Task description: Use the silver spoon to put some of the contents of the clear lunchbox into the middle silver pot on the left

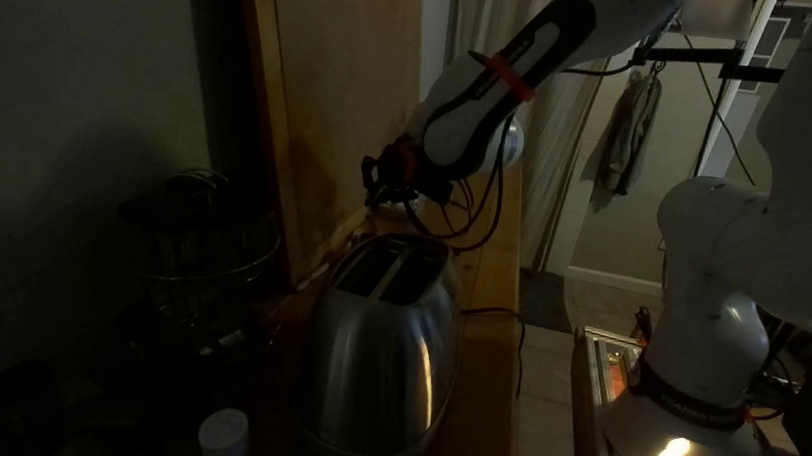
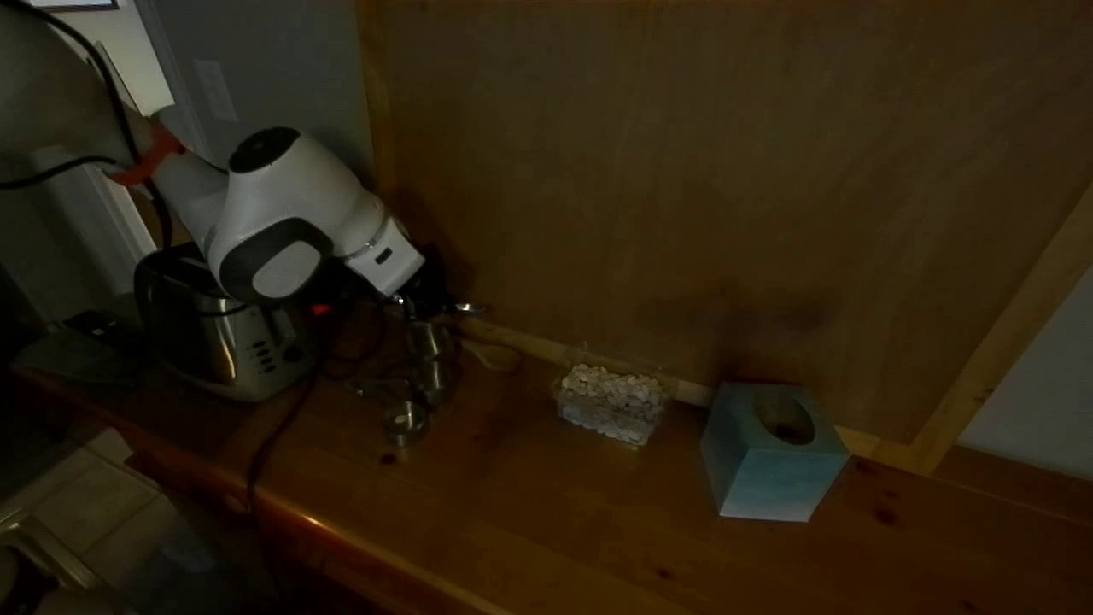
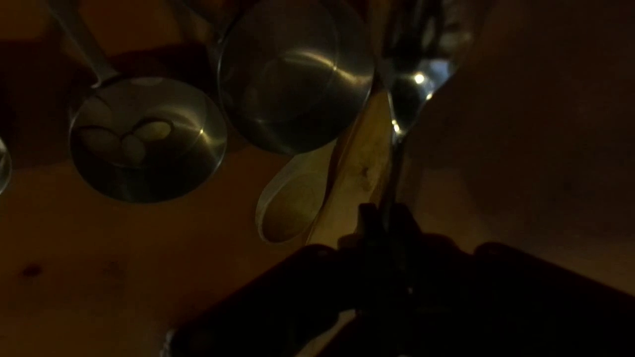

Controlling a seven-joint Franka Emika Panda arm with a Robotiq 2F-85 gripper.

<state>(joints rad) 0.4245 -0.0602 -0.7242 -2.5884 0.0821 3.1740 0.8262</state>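
The gripper (image 3: 384, 214) is drawn in tight, pinching the silver spoon (image 3: 406, 109) by its handle; the glossy bowl shows just beside a wide silver pot (image 3: 297, 89) in the wrist view, though whether loaded, I cannot tell. The middle silver pot (image 3: 191, 146) has a few pale, flat pieces (image 3: 154, 131) in it. In an exterior view the clear lunchbox (image 2: 601, 424), holding whitish pieces (image 2: 610, 384), stands on the counter (image 2: 546, 512)

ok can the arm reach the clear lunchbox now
Probably yes: the pincer grips the silver spoon, and in an exterior view only a low wooden spoon shows between them and the clear lunchbox.
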